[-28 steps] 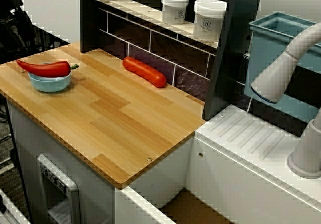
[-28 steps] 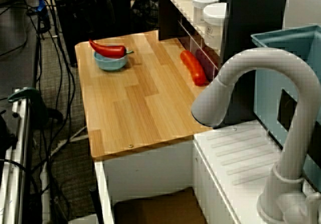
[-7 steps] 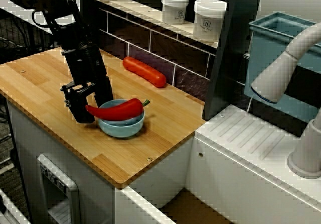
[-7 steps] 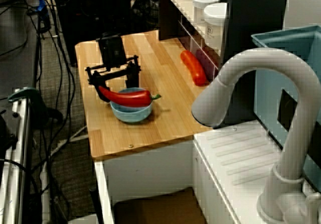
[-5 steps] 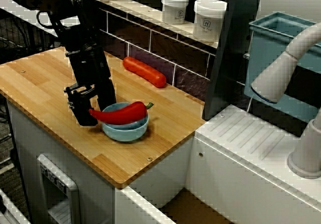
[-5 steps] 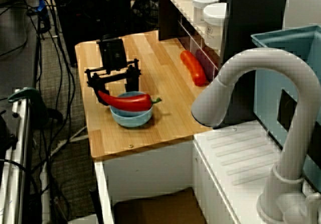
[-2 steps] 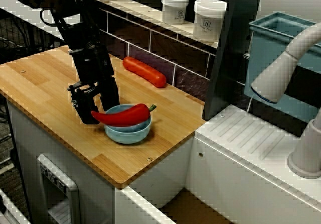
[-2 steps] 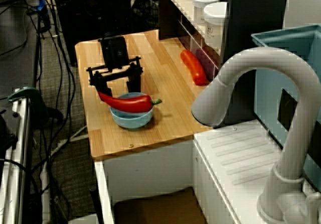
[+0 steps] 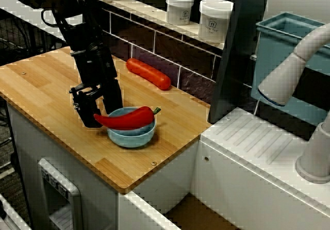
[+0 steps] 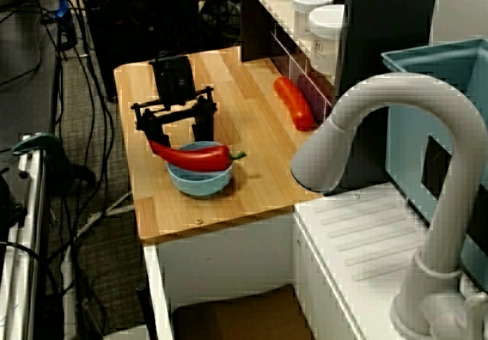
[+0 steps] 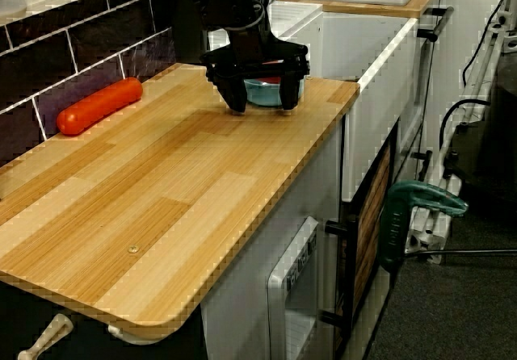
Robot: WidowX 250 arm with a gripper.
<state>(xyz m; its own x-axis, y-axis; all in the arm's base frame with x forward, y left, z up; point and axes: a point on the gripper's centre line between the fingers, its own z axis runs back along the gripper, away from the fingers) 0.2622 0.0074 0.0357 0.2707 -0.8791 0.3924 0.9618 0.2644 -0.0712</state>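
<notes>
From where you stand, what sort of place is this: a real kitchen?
Probably not. It looks like a play kitchen set up in a lab: a wooden counter with a white faucet beside it, white jars on a shelf, and loose cables on the floor.

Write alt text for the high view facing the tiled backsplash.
An open black gripper reaches down to a wooden counter beside a blue bowl with a red chili pepper across its rim. A red sausage lies by the tiled wall, under two white jars.
</notes>
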